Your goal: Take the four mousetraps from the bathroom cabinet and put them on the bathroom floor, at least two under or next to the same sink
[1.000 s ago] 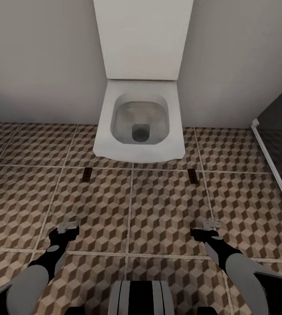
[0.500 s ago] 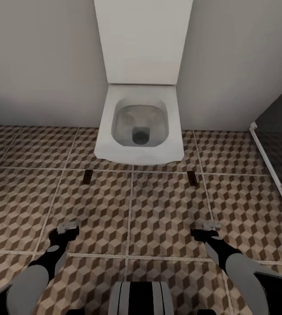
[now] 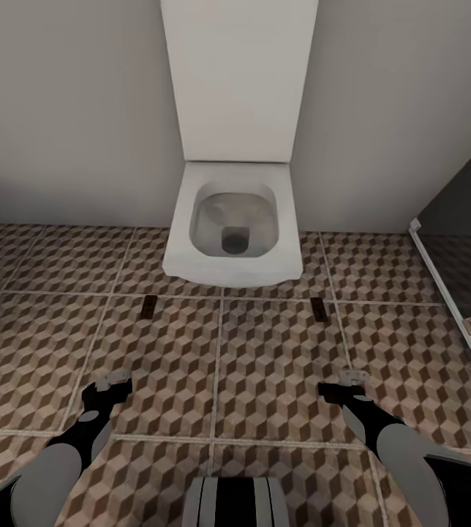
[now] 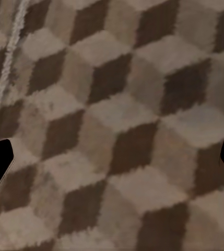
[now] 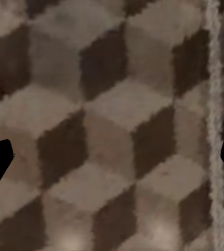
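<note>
Two small flat dark-brown slabs that look like mousetraps lie on the bathroom floor (image 3: 265,366) in front of a white toilet: one mousetrap (image 3: 148,307) off its left front corner, the other mousetrap (image 3: 320,309) off its right front corner. My left gripper (image 3: 111,384) hovers low over the tiles, nearer to me than the left slab. My right gripper (image 3: 345,380) does the same below the right slab. Both wrist views show cube-patterned tile between widely parted black fingertips: left gripper (image 4: 112,162) and right gripper (image 5: 112,159) are open and hold nothing. The cabinet and the sink are out of view.
The white toilet (image 3: 232,227) with its raised lid stands against a pale wall straight ahead. A dark glass shower panel with a white frame (image 3: 447,293) runs along the right side. Tiled floor spreads to the left and in front of me.
The whole picture has shifted: the toilet and the two slabs sit lower and look a little smaller, so the camera has risen. Both arms keep their pose and stay open.
</note>
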Controlling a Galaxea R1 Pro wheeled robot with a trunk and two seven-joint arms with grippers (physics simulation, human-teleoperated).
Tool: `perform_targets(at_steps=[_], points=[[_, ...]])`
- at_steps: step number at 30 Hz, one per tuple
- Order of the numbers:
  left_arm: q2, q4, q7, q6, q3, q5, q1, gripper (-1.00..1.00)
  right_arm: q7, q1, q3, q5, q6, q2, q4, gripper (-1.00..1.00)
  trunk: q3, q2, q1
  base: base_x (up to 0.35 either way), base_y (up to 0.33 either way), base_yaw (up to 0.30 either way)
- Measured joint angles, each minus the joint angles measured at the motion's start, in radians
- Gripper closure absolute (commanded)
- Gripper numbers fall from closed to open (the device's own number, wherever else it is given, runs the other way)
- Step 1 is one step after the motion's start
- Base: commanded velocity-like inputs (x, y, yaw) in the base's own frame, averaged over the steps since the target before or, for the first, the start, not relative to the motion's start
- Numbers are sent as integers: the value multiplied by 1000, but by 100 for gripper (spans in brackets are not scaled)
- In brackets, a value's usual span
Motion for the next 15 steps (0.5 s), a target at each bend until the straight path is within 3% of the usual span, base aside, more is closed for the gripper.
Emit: perform_targets(at_steps=[15], points=[[0,0,0,0,0,0,0,-100,1,0,-1,1,-3,0,-8,-100,58,4,-7,0,0,0]])
